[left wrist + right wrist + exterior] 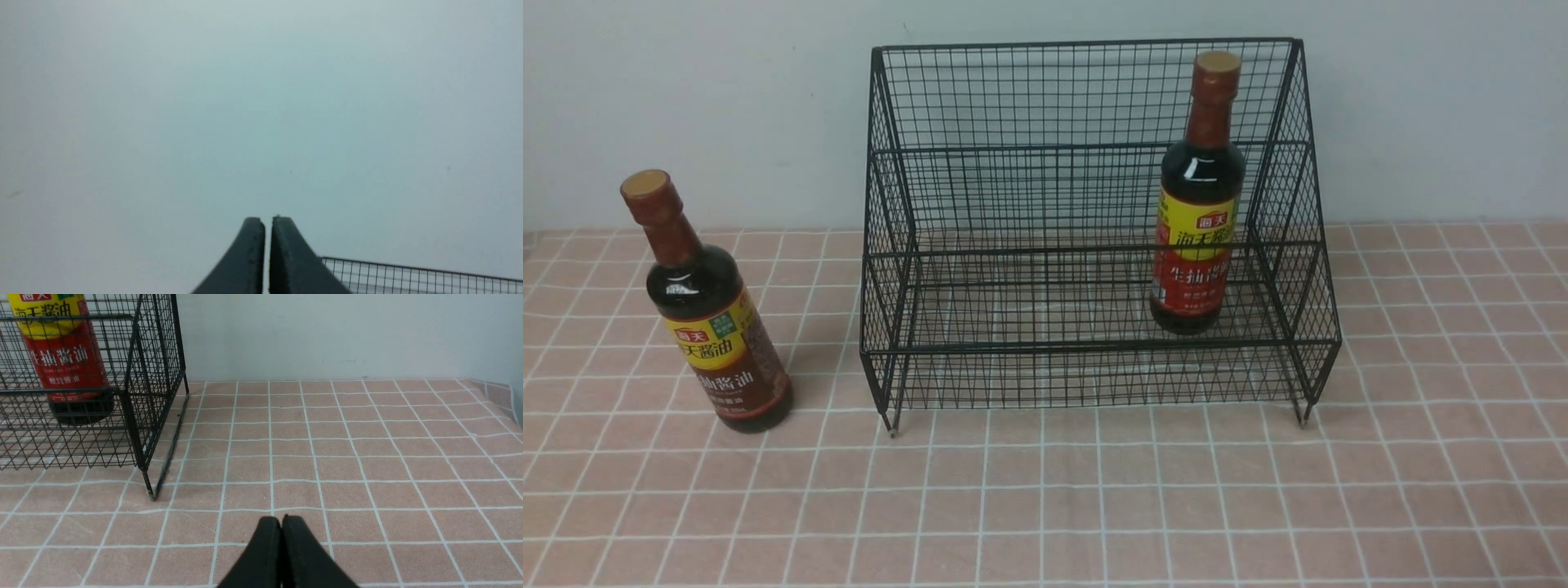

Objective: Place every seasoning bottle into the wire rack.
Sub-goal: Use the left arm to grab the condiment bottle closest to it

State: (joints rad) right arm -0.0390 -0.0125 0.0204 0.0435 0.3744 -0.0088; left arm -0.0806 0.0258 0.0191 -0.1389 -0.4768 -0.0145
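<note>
My left end effector [267, 220] and right end effector [281, 518]: both closed, empty.
Two bottles, one wire rack [1013, 204]: red-label bottle [1197, 229] upright, cap up, inside the rack's right end; brown-label bottle [715, 327] upright, cap up, on the worktop [1094, 506] left of it.

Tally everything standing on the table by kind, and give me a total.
Wire rack: 1
Seasoning bottles: 2 (red-label bottle inside the rack, brown-label bottle outside it, to its left)
Total: 3
</note>
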